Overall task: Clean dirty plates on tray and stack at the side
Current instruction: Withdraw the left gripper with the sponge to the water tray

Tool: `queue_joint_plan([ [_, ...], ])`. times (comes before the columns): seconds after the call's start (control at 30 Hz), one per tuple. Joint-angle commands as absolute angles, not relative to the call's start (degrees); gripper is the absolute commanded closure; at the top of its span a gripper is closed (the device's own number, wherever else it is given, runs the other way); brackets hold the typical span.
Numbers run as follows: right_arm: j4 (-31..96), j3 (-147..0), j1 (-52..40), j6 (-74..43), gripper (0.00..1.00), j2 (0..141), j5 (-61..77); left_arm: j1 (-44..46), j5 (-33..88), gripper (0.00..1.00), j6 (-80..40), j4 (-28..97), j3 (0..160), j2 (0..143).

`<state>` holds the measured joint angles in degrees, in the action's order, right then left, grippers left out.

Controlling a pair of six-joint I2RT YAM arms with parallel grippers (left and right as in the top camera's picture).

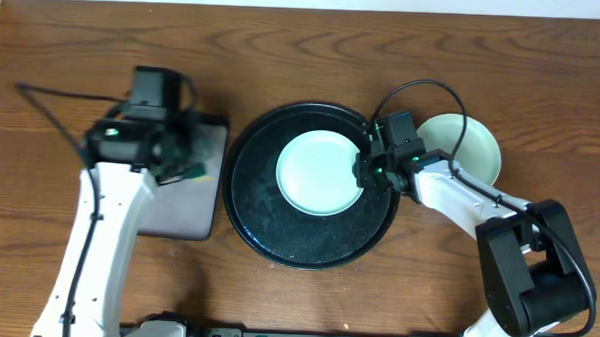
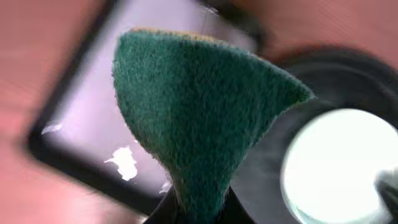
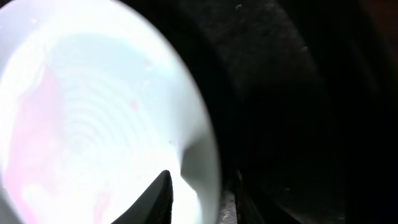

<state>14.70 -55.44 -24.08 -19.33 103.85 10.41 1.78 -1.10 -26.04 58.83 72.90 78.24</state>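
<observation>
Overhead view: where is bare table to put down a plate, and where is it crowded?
The table is bare along the far edge behind the round black tray and the rectangular tray, and in front between the round tray and the right arm's base. Crowded: right of that tray, where the right gripper and a pale plate sit.
</observation>
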Motion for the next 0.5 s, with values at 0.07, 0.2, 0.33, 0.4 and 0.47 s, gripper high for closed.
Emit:
queue_joint_plan([
  [0.07, 14.66, -55.0, -27.03, -19.68, 0.73, 102.67, 2.48, -4.69, -8.19, 0.92, -24.1, 60.66, 72.73, 77.8],
  [0.2, 14.57, -55.0, -28.36, -19.68, 0.8, 102.67, 0.64, -6.76, -8.16, 0.93, -24.29, 60.62, 72.2, 77.8],
  [0.33, 14.57, -55.0, -29.36, -19.7, 0.84, 102.67, 0.62, -6.55, -7.92, 0.93, -24.32, 60.6, 71.88, 77.8],
  [0.4, 14.57, -54.98, -29.78, -19.73, 0.86, 102.78, 0.64, -6.42, -7.97, 0.92, -24.29, 60.38, 71.35, 77.8],
  [0.47, 14.52, -54.98, -30.22, -19.73, 0.86, 103.07, 0.62, -6.42, -8.01, 0.93, -24.27, 59.44, 70.61, 77.8],
])
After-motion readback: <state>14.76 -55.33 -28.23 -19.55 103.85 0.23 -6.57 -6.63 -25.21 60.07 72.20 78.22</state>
